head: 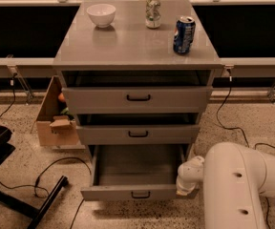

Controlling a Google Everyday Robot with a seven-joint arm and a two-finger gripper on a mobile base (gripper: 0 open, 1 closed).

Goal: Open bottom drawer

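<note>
1. Nearest, filling the lower right of the frame, is the robot's bulky white arm (242, 185). Its gripper (185, 186) sits at the arm's left end, right against the right front corner of the bottom drawer (113, 193). Whether it grips anything or hangs loose cannot be told from here.
2. The bottom drawer is low in the centre of the frame. It is drawn well out, its plain grey inside is bare, and its small black bar handle (141, 194) is free of the gripper.
3. Judging by that, the pull looks all but finished. The next move likely calls for a short ease-off straight back and clear of the corner, without nudging the front panel inward.
4. Above it, the middle drawer (137, 134) and top drawer (137, 98) each stand slightly ajar.
5. A cardboard box (56, 123) stands on the floor at centre left.
6. Farthest, on the cabinet top (128, 44), are a white bowl (101, 14), a silver can (152, 12) and a blue soda can (184, 34).
</note>
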